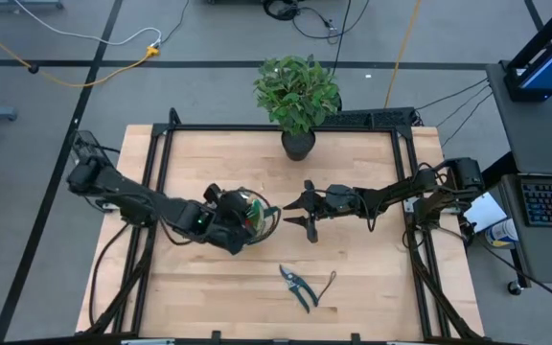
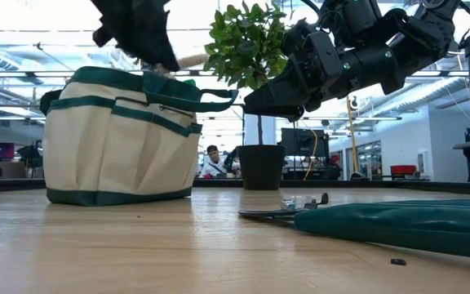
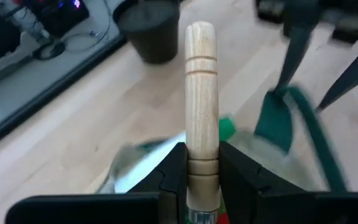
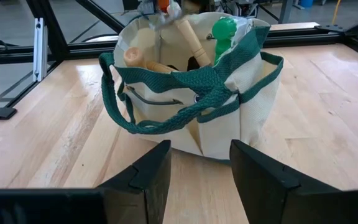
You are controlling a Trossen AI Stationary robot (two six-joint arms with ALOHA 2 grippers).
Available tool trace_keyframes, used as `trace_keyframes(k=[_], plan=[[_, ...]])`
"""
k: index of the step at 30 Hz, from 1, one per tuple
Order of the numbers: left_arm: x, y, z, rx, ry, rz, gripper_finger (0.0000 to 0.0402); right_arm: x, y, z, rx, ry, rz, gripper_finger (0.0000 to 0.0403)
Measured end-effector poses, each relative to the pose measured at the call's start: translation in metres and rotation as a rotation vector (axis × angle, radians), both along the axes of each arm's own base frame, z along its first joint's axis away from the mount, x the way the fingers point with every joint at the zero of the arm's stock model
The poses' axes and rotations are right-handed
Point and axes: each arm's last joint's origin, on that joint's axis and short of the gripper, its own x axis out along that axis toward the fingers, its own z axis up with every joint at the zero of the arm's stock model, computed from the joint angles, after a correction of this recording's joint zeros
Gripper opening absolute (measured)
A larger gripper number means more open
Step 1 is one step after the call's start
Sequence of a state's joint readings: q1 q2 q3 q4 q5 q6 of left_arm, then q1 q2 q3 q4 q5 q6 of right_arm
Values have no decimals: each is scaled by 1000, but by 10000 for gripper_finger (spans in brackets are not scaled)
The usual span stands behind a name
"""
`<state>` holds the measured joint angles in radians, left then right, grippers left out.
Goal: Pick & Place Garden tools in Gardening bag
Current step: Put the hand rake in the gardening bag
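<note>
The beige gardening bag (image 1: pixel 245 215) with green trim stands upright on the table's left middle. It holds a wooden handle (image 4: pixel 138 57) and a green spray bottle (image 4: pixel 224 32). My left gripper (image 1: pixel 226 213) is over the bag's mouth, shut on a wooden-handled tool (image 3: pixel 201 93). My right gripper (image 1: pixel 310 215) is open and empty, just right of the bag, pointing at it (image 4: pixel 197 99). The pruners (image 1: pixel 298 287) lie flat on the table near the front edge. My left gripper pinches the tool's wooden handle (image 3: pixel 202 167) between its two fingers, close to the metal collar end. The handle runs on past the fingertips to its rounded free end (image 3: pixel 201 34). The tool is lifted clear of the table, above the bag's opening (image 4: pixel 191 40).
A potted leafy plant (image 1: pixel 297 96) in a black pot (image 2: pixel 259 167) stands at the table's far middle. A black frame (image 1: pixel 286 128) runs around the table. Bare wood lies between the bag and the pruners. The bag's green strap (image 4: pixel 166 121) hangs toward my right gripper.
</note>
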<state>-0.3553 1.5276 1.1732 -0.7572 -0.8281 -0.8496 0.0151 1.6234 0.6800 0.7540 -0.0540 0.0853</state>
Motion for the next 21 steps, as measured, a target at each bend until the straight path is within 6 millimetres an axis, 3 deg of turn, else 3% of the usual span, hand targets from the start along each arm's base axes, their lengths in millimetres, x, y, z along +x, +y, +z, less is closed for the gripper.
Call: trace_keyframes(k=[6,21], plan=[[0,-8,-20,-93,72,47,69,0,0,0,0,3,0,155],[-18,-25,-20,-225,91,85,69,0,0,0,7,2,-3,155]])
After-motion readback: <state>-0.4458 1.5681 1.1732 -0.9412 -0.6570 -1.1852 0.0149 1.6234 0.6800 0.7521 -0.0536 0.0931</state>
